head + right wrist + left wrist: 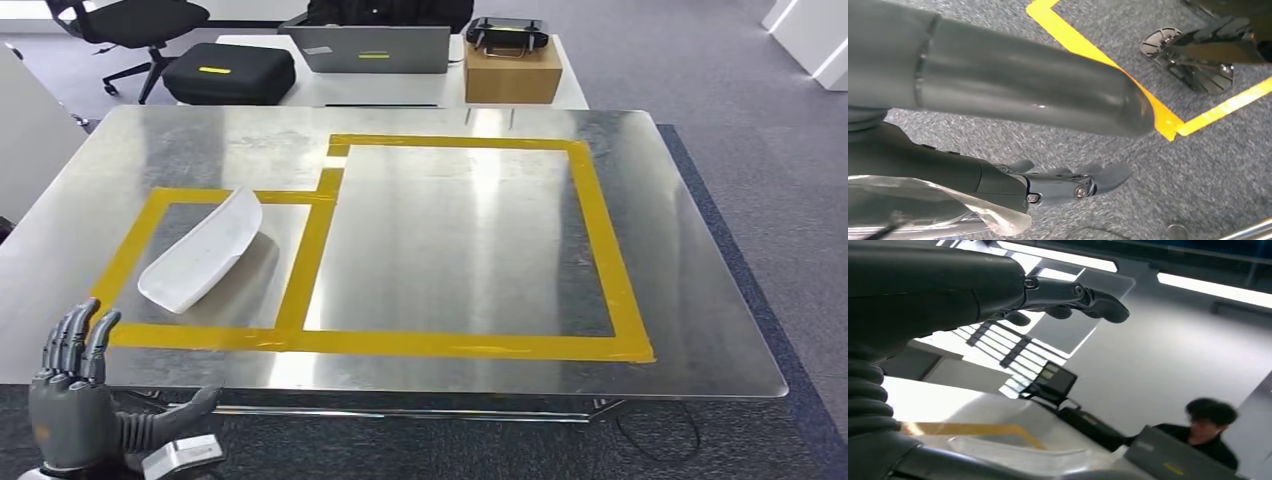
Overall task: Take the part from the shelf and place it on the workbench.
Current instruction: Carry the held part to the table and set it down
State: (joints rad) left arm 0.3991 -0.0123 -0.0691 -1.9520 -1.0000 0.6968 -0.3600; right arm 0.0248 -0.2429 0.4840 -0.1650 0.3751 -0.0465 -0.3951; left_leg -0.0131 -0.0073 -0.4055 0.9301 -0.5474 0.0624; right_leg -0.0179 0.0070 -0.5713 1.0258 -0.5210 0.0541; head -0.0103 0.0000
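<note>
— Where's the part (203, 250)?

— You'll see it lying on the workbench (700, 300) inside the small taped box, long axis slanting away to the right.

— Which hand's nearer?

— Your left hand (75, 400), fingers spread, empty, just off the near edge. The right hand (1063, 182) hangs over the floor, loosely extended, holding nothing.

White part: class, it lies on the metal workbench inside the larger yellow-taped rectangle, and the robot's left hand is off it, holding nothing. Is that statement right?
Not quite. In the head view the white part lies inside the smaller yellow-taped rectangle on the left, not the larger one. The rest holds: it rests on the metal workbench, and the left hand is off it, near the table's front edge, fingers apart and holding nothing.
</note>
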